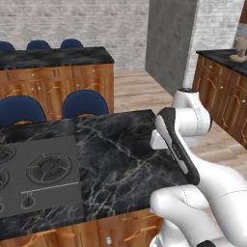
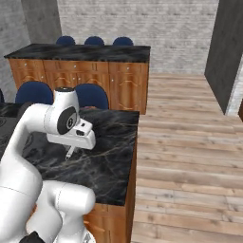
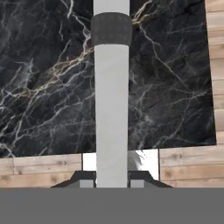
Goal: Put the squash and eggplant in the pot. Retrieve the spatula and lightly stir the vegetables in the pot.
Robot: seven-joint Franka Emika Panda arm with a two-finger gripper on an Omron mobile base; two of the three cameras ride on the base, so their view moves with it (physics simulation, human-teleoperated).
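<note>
Spatula in hand — over the black counter.
The gripper (image 3: pixel 112 183) is closed on the spatula (image 3: pixel 112 100); its long handle runs straight up the frame, away from the fingertips — no pot in sight.

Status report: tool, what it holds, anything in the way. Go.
Tool shut on spatula handle. Held above black marble counter. Stove to the left. Nothing in the way.

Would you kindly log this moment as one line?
hand: shut on spatula handle | over black marble counter | cooktop left
</note>
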